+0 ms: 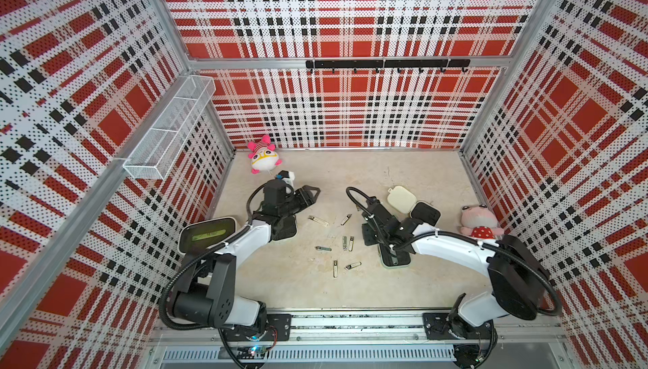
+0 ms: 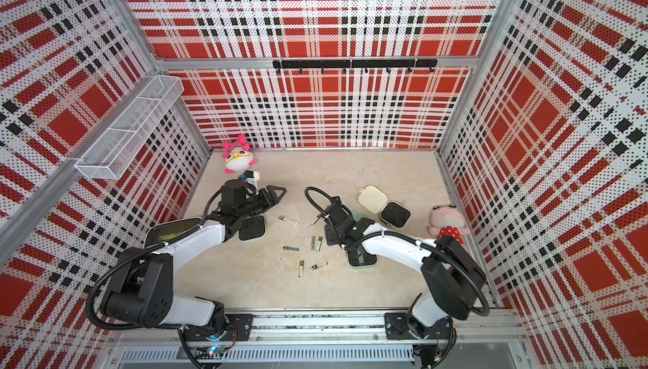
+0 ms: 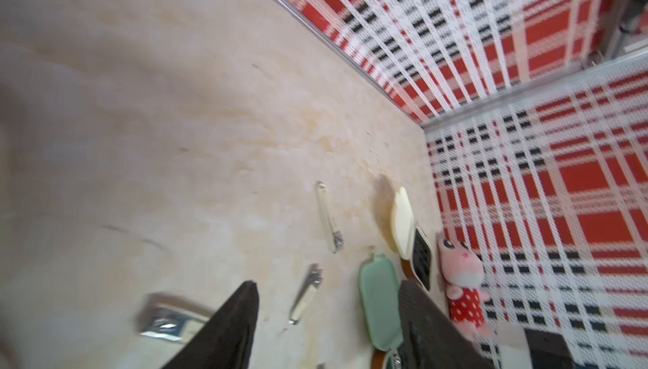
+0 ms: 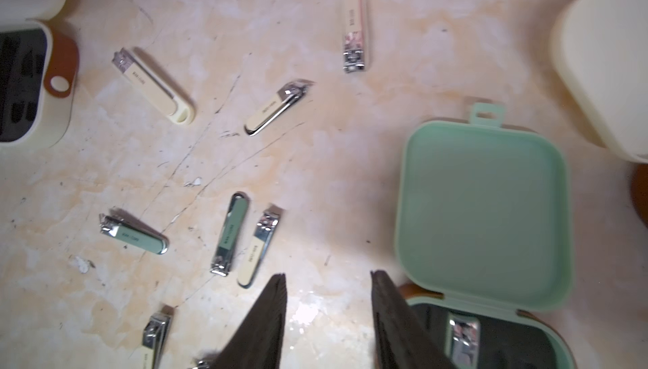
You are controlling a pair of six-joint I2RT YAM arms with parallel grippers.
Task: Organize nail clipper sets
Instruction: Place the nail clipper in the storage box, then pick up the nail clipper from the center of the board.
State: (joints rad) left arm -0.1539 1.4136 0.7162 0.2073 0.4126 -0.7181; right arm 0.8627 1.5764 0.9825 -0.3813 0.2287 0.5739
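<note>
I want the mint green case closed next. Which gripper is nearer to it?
Right. The right gripper hovers beside the open lid of the mint green case; the left gripper is across the loose nail clippers, far from it.

A beige marbled counter [image 1: 350, 290] sits inside red, black and white plaid walls [image 1: 350, 16]. A white wire basket [image 1: 171, 125] hangs on the left wall, and a black hook rail [image 1: 385, 64] runs along the back wall. A pink-and-white plush [image 1: 263, 156] lies near the back left corner. A pink plush in red polka dots [image 1: 478, 223] sits by the right wall, and a cream box with a green-tinted top [image 1: 207, 234] by the left wall.
</note>
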